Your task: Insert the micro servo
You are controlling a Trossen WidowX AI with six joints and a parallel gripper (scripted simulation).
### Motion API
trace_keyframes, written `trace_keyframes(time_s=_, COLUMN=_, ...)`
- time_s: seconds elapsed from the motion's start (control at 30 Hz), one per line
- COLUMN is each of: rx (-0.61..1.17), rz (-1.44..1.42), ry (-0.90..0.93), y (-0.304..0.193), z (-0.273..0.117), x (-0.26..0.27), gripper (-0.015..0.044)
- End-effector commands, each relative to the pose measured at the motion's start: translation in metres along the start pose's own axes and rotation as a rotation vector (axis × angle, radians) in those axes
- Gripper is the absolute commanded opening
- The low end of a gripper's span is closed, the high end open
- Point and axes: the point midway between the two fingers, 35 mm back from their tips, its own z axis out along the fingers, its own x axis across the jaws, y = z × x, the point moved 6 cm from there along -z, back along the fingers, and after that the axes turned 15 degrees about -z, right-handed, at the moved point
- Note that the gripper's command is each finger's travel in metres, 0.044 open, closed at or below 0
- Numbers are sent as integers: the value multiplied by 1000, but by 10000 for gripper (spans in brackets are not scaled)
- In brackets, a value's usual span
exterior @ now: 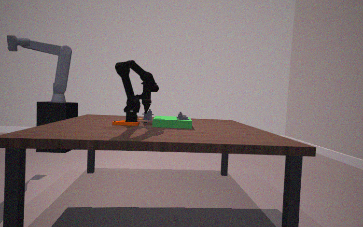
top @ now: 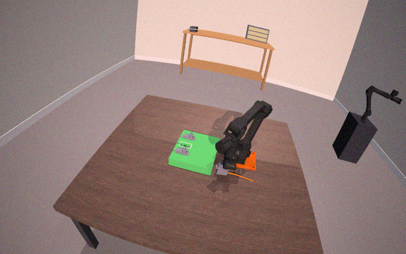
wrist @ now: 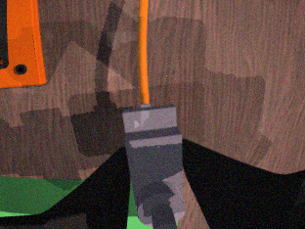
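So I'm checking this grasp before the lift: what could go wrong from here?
1. The hand is shut on the micro servo right beside the green deck; a low carry could knock the servo against the deck's edge.
2. The orange cable trails behind on the table and may drag or miss the side notch.
3. The marked pocket lies between two seated servos, so a tilted servo could bump one.

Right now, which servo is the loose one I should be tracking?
Find the green deck on the wooden table. Just off its edge nearest the arm's orange base, the pincer grips a grey servo. Only it trails an orange cable.
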Motion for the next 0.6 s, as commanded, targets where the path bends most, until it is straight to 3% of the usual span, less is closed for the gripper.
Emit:
trace_keyframes(time_s=0.0, rx=18, rz=1, ry=-8, y=-2, z=-23, x=-1, gripper=0)
trace_keyframes(time_s=0.3, rx=17, rz=-1, ry=-7, y=2, z=-59, x=1, gripper=0)
trace_keyframes(time_s=0.57, rx=17, rz=-1, ry=-7, y=5, z=-62, x=3, gripper=0)
